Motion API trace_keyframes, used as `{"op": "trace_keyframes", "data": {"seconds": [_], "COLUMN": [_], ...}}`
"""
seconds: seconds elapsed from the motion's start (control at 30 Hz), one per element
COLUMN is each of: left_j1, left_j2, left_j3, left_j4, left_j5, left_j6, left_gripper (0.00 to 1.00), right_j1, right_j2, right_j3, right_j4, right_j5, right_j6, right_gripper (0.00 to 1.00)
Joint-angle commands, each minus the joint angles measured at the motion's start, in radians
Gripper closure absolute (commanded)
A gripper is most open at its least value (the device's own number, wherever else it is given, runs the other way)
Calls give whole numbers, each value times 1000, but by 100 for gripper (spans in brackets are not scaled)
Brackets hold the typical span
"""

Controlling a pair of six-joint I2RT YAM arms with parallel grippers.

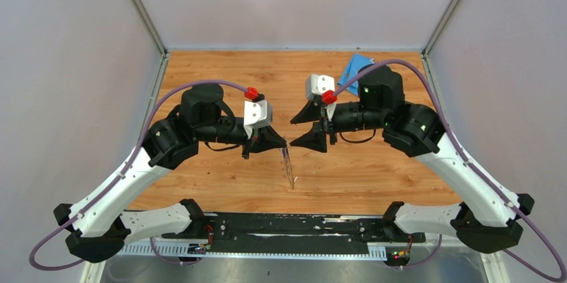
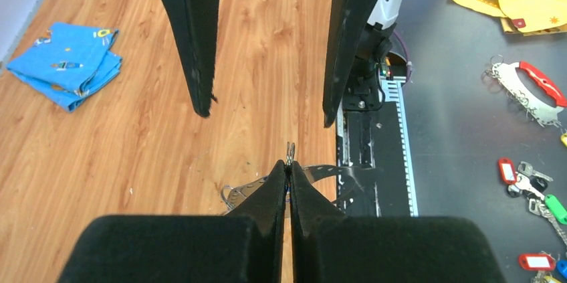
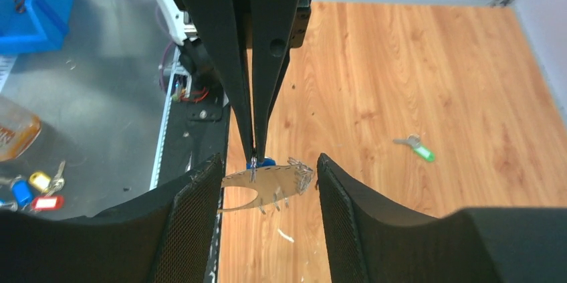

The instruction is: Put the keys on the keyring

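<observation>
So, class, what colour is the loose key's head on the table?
The loose key has a green head; right wrist view.

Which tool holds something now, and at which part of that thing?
The left tool pinches the keyring at its upper edge, so it hangs below. The right tool is open and holds nothing.

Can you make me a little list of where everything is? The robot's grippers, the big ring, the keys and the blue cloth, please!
left gripper: shut, pinching the keyring
keyring: held up by the left gripper
right gripper: open, both fingers just short of the keyring, not touching it
green key: lying alone on the wooden table, not on the keyring
blue key: only a blue bit shows behind the left gripper's tip; cannot tell if it is on the keyring
blue cloth: folded, near the table's far edge
</observation>
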Motion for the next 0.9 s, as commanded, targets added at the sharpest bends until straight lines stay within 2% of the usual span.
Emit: {"op": "trace_keyframes", "data": {"seconds": [0.0, 0.3, 0.7, 0.87], "left_j1": [-8, -8, -8, -8], "left_j2": [0, 3, 10, 4], "left_j3": [27, 33, 51, 45], "left_j4": [-19, -40, -42, -42], "left_j5": [15, -3, -4, 3], "left_j6": [-4, 55, 77, 82], "left_gripper": [100, 100, 100, 100], "right_j1": [-9, -9, -9, -8], "right_j2": [76, 150, 194, 186], "right_j3": [113, 171, 182, 169], "right_j4": [-284, -311, -319, -280], "right_j5": [-77, -116, -135, -113], "right_j6": [-165, -179, -166, -152], "right_gripper": [47, 66, 76, 98]}}
